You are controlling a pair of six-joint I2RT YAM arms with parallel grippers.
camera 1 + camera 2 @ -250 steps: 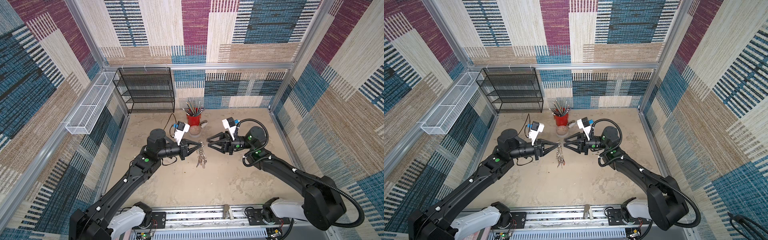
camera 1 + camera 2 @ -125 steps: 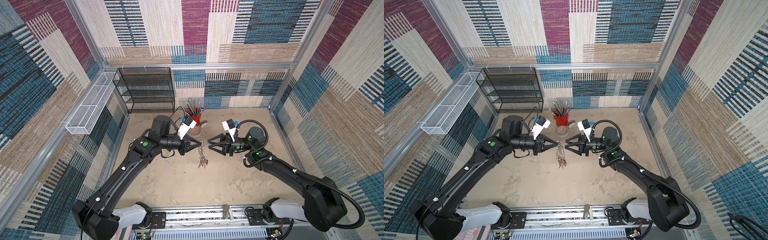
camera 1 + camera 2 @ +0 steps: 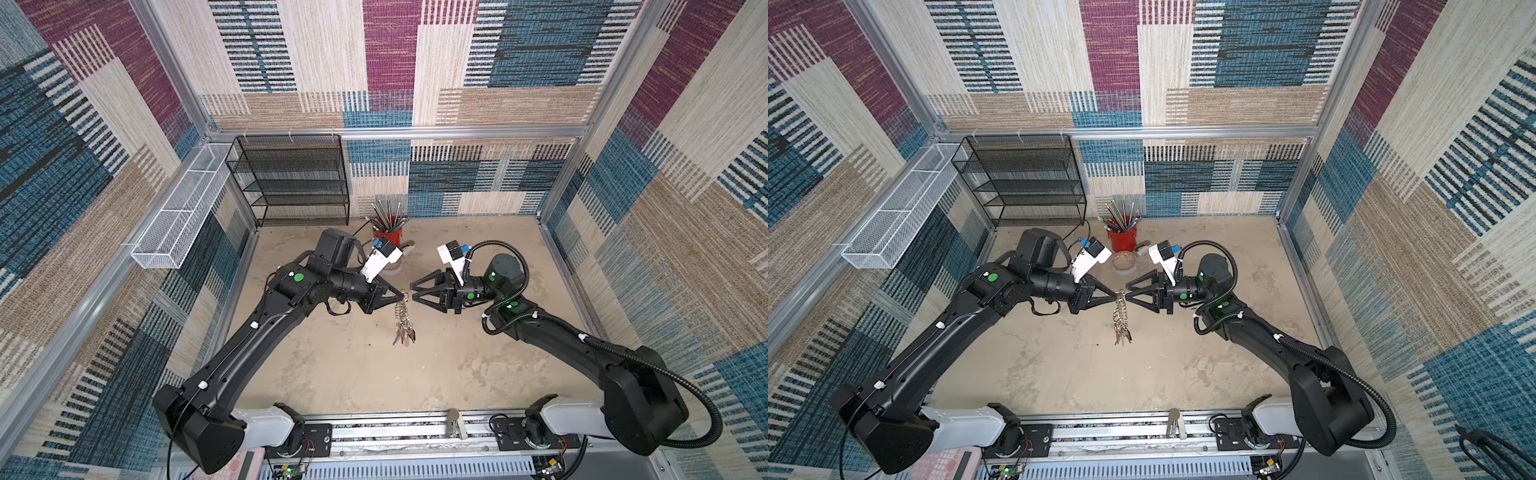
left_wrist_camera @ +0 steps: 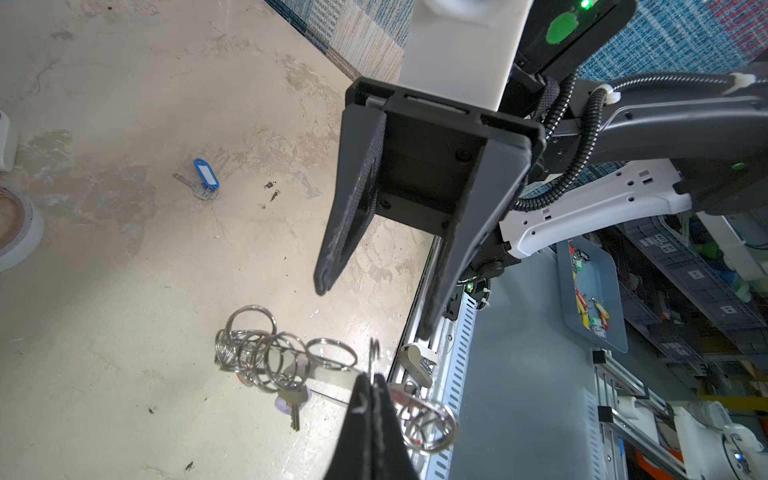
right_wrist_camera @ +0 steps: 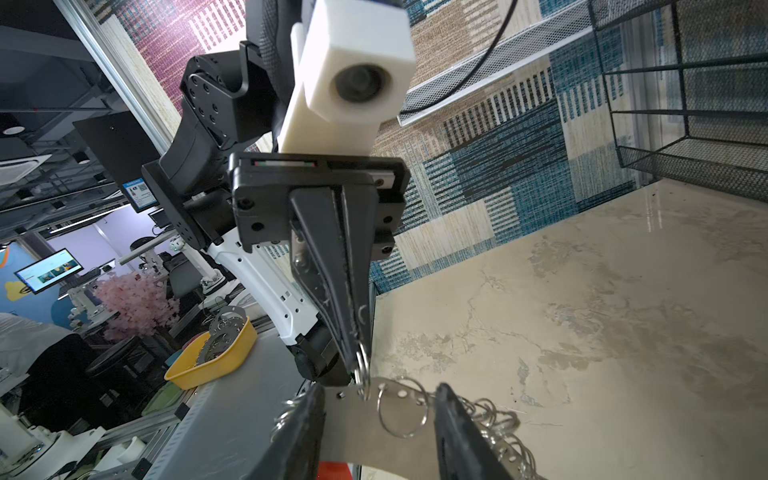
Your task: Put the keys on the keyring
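My left arm has just swung its elbow back, yet the left fingers [image 5: 328, 270] stay pinched on a split ring of the keyring [image 3: 401, 313], dangling above the tabletop [image 3: 353, 365] before my spread right fingers [image 4: 353, 208], seemingly awaiting a regrasp.

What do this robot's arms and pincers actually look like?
The left arm and right arm are glossy black jointed segments on white bases, each marked with round green stickers. A ribbed black cable hose loops along the right arm. The left gripper and right gripper are black, each with two flat, tapering triangular fingers, and each wrist carries a blocky white camera.
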